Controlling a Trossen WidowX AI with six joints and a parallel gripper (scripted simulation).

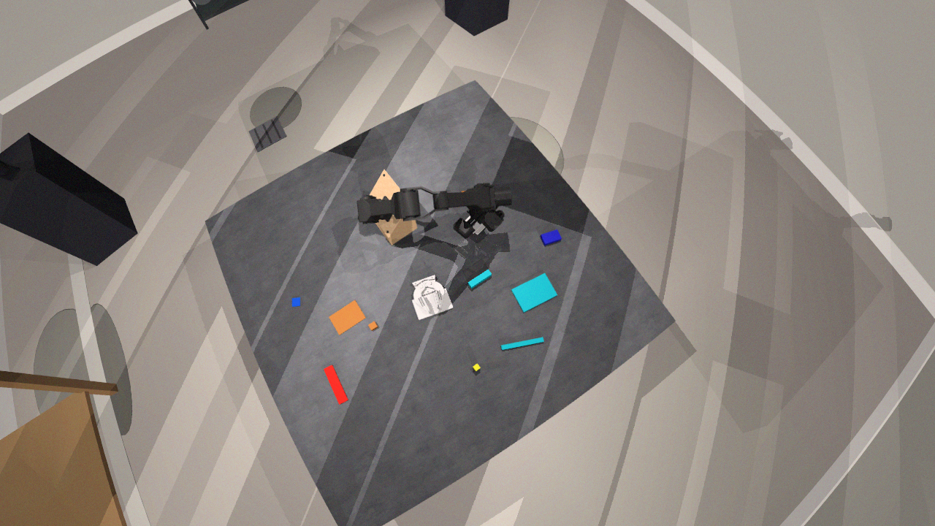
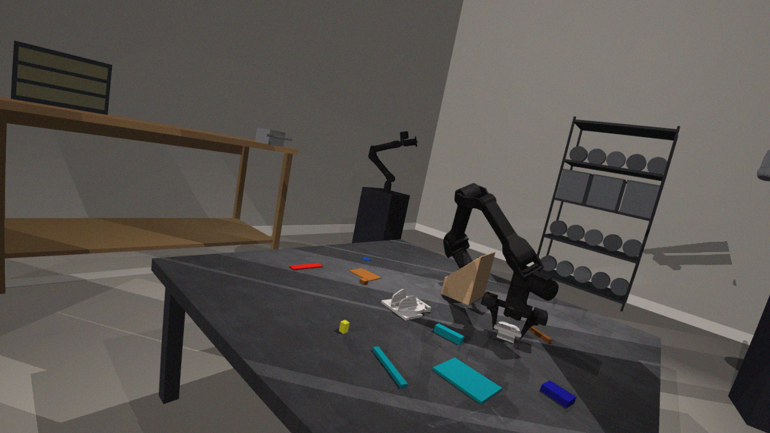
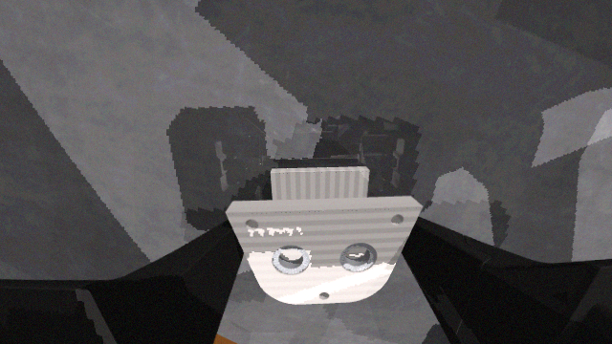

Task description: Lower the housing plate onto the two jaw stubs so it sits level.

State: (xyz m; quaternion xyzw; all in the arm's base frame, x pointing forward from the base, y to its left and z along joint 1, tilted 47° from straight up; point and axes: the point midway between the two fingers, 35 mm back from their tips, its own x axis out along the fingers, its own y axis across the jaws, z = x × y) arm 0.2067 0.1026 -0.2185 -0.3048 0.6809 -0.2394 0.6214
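White slotted-jaw base well to the left of the fingers, housing plate between them

In the exterior view, the white flat base with two upright curved jaws [image 1: 443, 306] [image 2: 406, 312] lies farthest left of these things, well apart from the fingers [image 1: 477, 225] [image 2: 508, 332]. Next, still left of the fingers, comes the short teal rectangular bar [image 1: 480, 279] [image 2: 448, 334], beside the direct way to the base; a low carry could clip it. The tan wooden wedge block [image 1: 384, 183] [image 2: 468, 279] stands left of the fingers and behind.

The fingers stand wide, shut on the opposite side edges of the white housing plate with two round holes [image 1: 480, 226] [image 2: 508, 331] [image 3: 325, 284]. Its wide axis runs from one finger to the other. Whether it touches the tabletop [image 1: 392, 418] [image 2: 258, 301] cannot be told.

The single black six-joint arm [image 1: 457, 199] [image 2: 497, 226] has its elbow high, forearm sloping down, wrist pointing steeply downward. The coming move likely calls for a lift, then a leftward carry and alignment of the plate over both stubs.
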